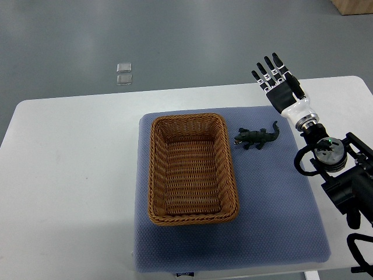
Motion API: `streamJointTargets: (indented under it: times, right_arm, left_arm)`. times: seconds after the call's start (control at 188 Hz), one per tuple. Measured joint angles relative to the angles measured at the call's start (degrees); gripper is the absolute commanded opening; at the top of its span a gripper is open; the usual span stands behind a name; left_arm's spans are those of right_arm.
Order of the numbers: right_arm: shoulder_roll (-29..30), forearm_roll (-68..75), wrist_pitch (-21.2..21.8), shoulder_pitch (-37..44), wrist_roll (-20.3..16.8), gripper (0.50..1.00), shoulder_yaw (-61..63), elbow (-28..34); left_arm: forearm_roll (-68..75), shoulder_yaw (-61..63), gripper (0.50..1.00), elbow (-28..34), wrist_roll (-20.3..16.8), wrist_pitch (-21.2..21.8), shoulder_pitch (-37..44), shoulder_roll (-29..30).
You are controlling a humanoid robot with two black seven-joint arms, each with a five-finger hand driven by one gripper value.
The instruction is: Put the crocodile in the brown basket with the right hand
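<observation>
A small dark green toy crocodile lies on the blue mat, just right of the brown wicker basket. The basket holds nothing. My right hand hovers up and to the right of the crocodile, near the table's far edge. Its fingers are stretched out straight and hold nothing, and a clear gap separates it from the toy. The left arm does not show.
The mat lies on a white table. Two small clear squares lie on the grey floor beyond the table. A wooden piece shows in the top right corner.
</observation>
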Motion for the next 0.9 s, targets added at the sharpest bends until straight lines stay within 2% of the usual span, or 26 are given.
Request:
streamJointTargets:
  times: [0.176,0.319,0.612,0.761,0.899]
  right_arm:
    - [-1.37,-1.58,0.02,0.74,-0.13,0.928,-1.58,0.00]
    - [-5.74,-9.10,1.12,3.46,-0.30,0.928,-4.80,0.01]
    - [-16.86,-35.51,5.29,17.98,-3.06,0.930,-19.77,0.26]
    - [-20.39,-50.54,8.64,26.31,-6.52,0.930,-30.21,2.76]
    - [-22.96,-59.50,9.24,29.99,-9.98,0.930,-37.74,8.93]
  left_arm:
    - [-0.09,-0.09,1.000,0.20,0.30,0.00,0.00,0.00]
    - [-0.10,0.10,1.000,0.20,0.63,0.00,0.00,0.00]
    - [0.10,0.59,1.000,-0.45,1.01,0.01,0.00,0.00]
    - [0.13,0.69,1.000,-0.49,1.02,0.00,0.01,0.00]
    - [0.11,0.69,1.000,-0.47,1.02,0.00,0.00,0.00]
